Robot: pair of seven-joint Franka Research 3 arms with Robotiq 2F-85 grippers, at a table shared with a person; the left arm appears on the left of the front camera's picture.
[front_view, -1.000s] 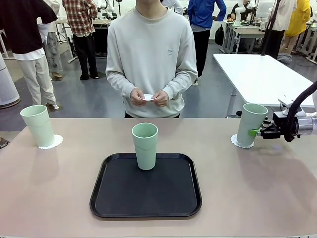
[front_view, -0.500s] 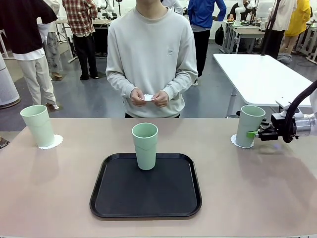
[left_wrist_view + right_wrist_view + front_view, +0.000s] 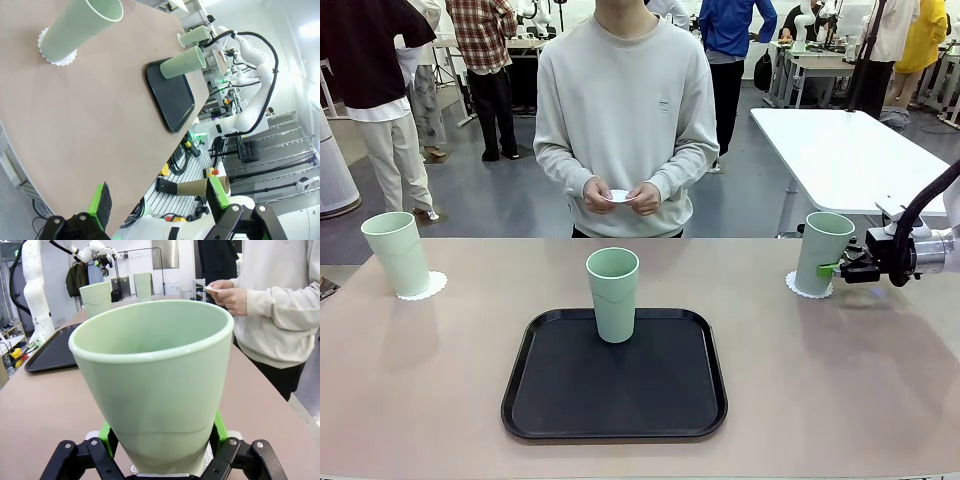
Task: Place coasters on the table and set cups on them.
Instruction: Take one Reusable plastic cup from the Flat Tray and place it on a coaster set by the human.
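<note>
Squarely between pads [image 3: 106, 431] of right end effector [image 3: 163, 432], tapered plastic cup [image 3: 150, 375] on lacy coaster [image 3: 792, 285]; grip uncertain

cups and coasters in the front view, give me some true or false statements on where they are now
1. The left cup stands on the left coaster. True.
2. The middle cup stands on a coaster. False: it stands on the black tray, no coaster visible under it.
3. The right cup stands on the right coaster, between the right end effector's fingers. True.
4. The person's hands are empty. False: they hold a third coaster.
5. The left end effector grips a cup. False: it is open and holds nothing.
</note>
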